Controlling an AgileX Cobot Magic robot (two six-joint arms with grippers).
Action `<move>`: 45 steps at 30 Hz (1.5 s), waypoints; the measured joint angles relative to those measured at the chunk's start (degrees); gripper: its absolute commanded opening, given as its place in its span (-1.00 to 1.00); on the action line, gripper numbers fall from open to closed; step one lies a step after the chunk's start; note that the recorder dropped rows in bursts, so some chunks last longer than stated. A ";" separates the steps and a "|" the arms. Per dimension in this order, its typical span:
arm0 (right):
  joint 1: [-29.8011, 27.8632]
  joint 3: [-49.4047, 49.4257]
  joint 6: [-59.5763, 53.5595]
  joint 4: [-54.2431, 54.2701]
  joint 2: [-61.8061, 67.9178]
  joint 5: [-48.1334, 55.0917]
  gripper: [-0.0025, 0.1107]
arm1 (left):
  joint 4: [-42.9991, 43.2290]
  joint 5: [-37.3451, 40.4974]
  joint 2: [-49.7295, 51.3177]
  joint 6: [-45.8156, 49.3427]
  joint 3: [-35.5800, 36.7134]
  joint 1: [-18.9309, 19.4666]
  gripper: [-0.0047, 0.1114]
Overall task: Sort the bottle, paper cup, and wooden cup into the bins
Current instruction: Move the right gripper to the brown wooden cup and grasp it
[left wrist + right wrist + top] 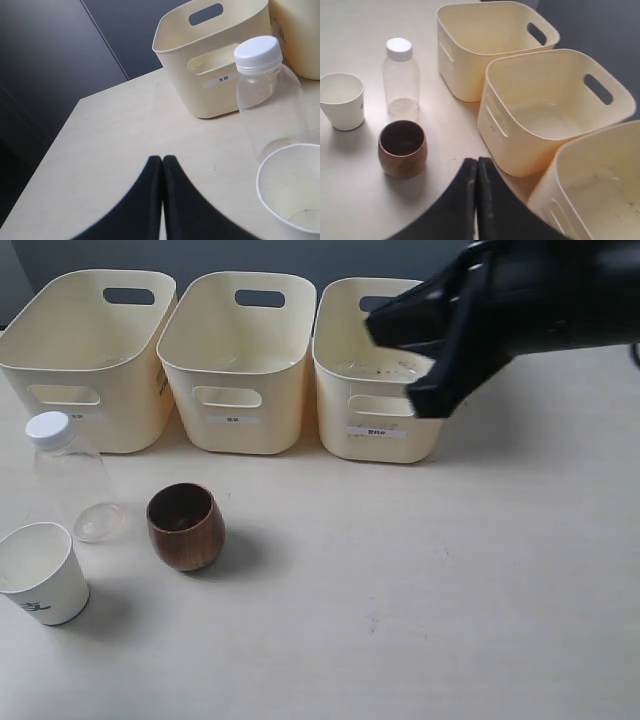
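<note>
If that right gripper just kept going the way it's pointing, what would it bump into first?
Probably bare table in the gap between the wooden cup and the middle bin. The right gripper points there with fingers shut, but depth is unclear.

I see bright, even, diffuse light; soft shadows fall right of the wooden cup point(185, 526) and paper cup point(42, 572) on the pale counter point(420, 580); the near arm point(510, 300) is blurred; wrist-view fingers point(162, 200) are defocused silhouettes.

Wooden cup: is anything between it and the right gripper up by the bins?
Nothing visible. The wooden cup stands alone on open table; the bottle and paper cup sit off to its far side from the right gripper.
</note>
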 measured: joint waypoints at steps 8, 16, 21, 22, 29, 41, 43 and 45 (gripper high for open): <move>13.02 -10.15 -1.06 -2.47 15.30 -3.32 -0.97 | 0.00 0.00 0.00 0.00 0.00 0.00 -0.92; 18.93 -18.28 1.88 -8.86 28.13 -2.75 -0.33 | 0.00 0.00 0.00 0.00 0.00 0.00 -0.92; 20.45 -20.42 2.95 -9.37 33.52 -4.38 0.07 | 0.00 0.00 0.00 0.00 0.00 0.00 -0.92; 20.70 -20.56 2.95 -9.37 34.21 -5.43 0.07 | 0.00 0.00 0.00 0.00 0.00 0.00 -0.92; 23.36 -20.93 3.17 -9.37 37.88 -7.64 0.07 | 0.00 0.00 0.00 0.00 0.00 0.00 -0.92; 24.04 -20.93 3.17 -9.36 42.61 -7.75 0.07 | 0.00 0.00 0.00 0.00 0.00 0.00 -0.92; 24.04 -20.93 3.17 -9.36 43.14 -7.86 0.07 | 0.00 0.00 0.00 0.00 0.00 0.00 -0.92; 24.04 -20.93 3.17 -9.49 43.65 -8.27 0.07 | 0.00 0.00 0.00 0.00 0.00 0.00 -0.92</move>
